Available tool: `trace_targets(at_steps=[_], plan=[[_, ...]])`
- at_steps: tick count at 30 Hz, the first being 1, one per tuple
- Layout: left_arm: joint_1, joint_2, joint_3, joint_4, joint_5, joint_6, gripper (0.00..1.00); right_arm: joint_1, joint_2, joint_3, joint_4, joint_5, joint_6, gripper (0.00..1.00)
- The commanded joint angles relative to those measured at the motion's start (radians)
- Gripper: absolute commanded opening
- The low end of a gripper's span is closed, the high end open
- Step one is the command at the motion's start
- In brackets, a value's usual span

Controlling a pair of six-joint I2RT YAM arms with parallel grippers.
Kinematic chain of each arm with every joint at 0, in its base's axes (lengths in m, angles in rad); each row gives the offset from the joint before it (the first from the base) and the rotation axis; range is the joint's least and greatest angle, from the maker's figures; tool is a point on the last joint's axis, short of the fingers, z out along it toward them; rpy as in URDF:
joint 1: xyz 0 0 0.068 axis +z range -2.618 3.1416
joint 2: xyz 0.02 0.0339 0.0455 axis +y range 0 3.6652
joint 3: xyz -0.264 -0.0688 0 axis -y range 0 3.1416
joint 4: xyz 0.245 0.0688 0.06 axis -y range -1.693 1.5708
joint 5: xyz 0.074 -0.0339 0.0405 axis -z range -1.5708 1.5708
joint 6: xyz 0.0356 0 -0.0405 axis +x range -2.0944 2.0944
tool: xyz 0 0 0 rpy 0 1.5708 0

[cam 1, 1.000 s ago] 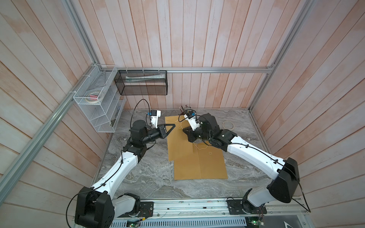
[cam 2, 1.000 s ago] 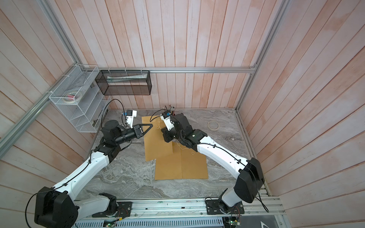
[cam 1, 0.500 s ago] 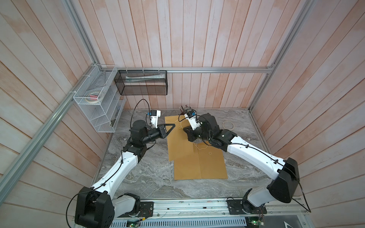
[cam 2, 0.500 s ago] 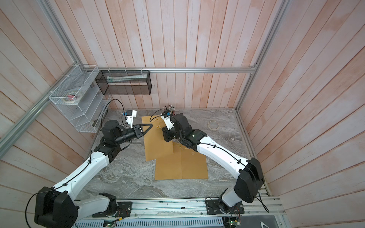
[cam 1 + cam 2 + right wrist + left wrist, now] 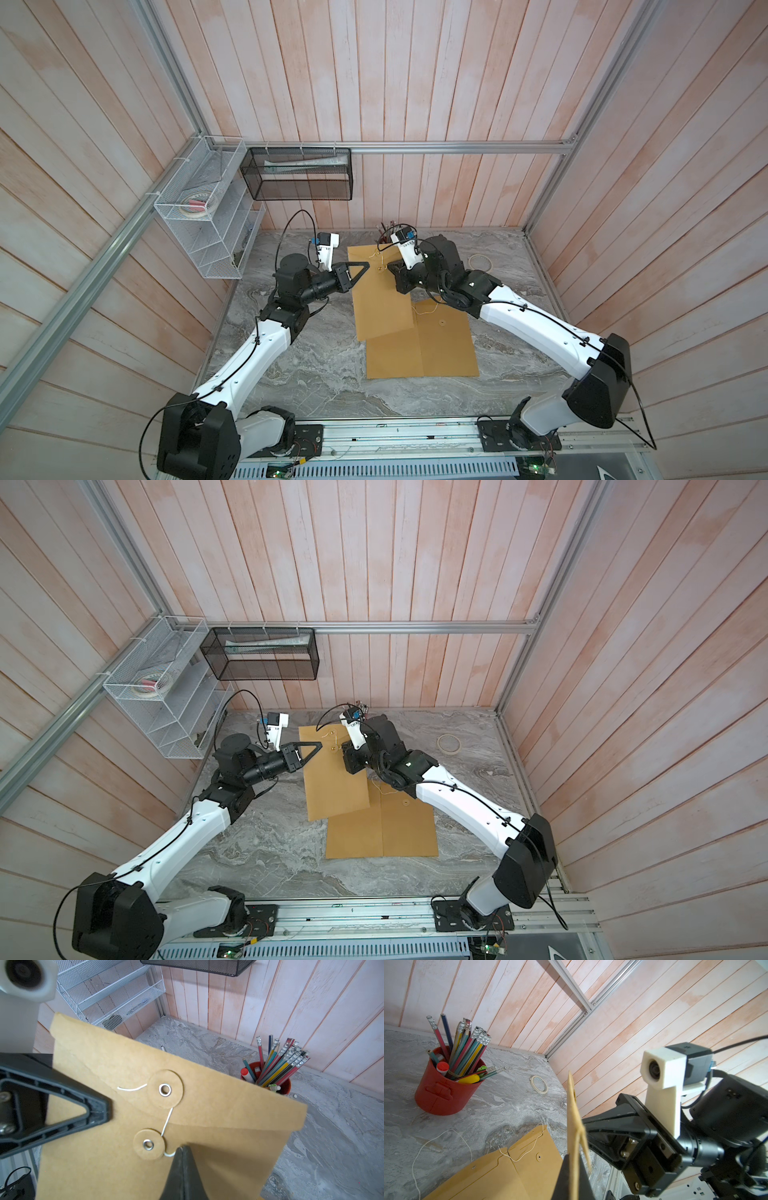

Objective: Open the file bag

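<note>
Raised bag and right claw have shifted a little: three bags mid-frame, two flat bags (image 5: 444, 349) on the table (image 5: 299, 374), raised bag (image 5: 380, 307) overlapping them; left claw (image 5: 366, 264) pinches the raised bag's edge, right claw (image 5: 182, 1150) pinches its string (image 5: 167, 1121)

walls: pale wood planks (image 5: 415, 62) | floor: grey marble (image 5: 316, 374) | aluminium rails (image 5: 457, 147) | white wire rack (image 5: 195, 232), black mesh basket (image 5: 299, 191)
</note>
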State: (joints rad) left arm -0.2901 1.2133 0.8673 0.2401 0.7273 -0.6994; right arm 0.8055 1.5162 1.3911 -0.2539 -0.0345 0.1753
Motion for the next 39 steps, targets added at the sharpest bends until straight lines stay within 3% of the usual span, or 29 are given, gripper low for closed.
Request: trace_targets(at_steps=[1, 39], plan=[[-0.007, -0.022, -0.017, 0.035, 0.030, 0.012, 0.00, -0.001, -0.014, 0.037, 0.018, -0.002, 0.003, 0.00], [-0.007, -0.015, -0.057, 0.112, 0.047, -0.033, 0.00, 0.005, 0.037, 0.134, 0.042, -0.136, -0.002, 0.00]])
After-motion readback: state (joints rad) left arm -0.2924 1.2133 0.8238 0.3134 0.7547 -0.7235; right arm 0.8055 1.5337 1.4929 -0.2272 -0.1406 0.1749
